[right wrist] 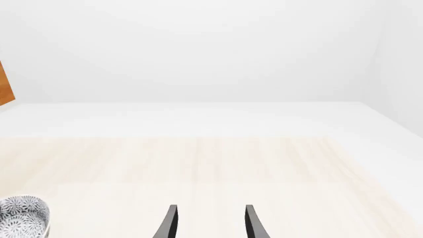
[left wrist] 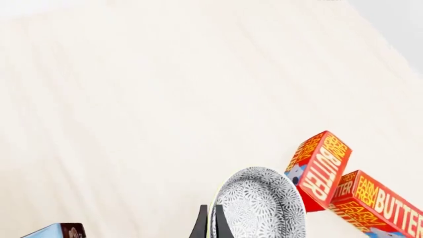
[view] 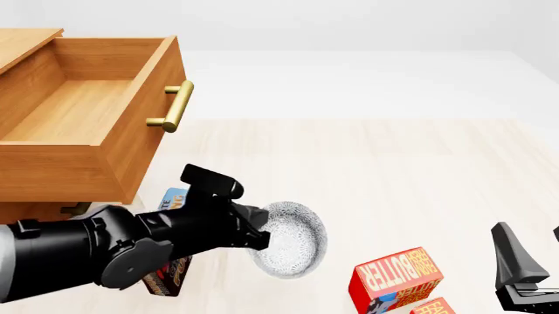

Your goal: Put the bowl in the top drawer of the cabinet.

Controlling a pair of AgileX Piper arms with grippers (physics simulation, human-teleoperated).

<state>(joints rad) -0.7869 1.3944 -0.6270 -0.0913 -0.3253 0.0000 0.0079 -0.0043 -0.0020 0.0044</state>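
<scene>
The small round white ceramic bowl with blue-grey floral pattern (view: pixel 290 239) hangs tilted above the pale surface (view: pixel 393 170), near its front edge. The left hand (view: pixel 258 237) is pinched thinly on its rim. Best carry it high over the open wooden top drawer (view: pixel 78 111), level it, then release. The right hand (right wrist: pixel 208 223) waits, parted and holding nothing.

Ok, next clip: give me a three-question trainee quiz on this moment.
1. True or false: the top drawer is open.
2. Which gripper holds the bowl? A) left B) right C) neither
3. Fill in: the red boxes near the bowl read ____.

Key:
1. True; it is pulled out, and nothing shows on the visible part of its floor.
2. A; the left gripper pinches the bowl's rim, while the right gripper is open with nothing between its fingers.
3. Butter.
</scene>
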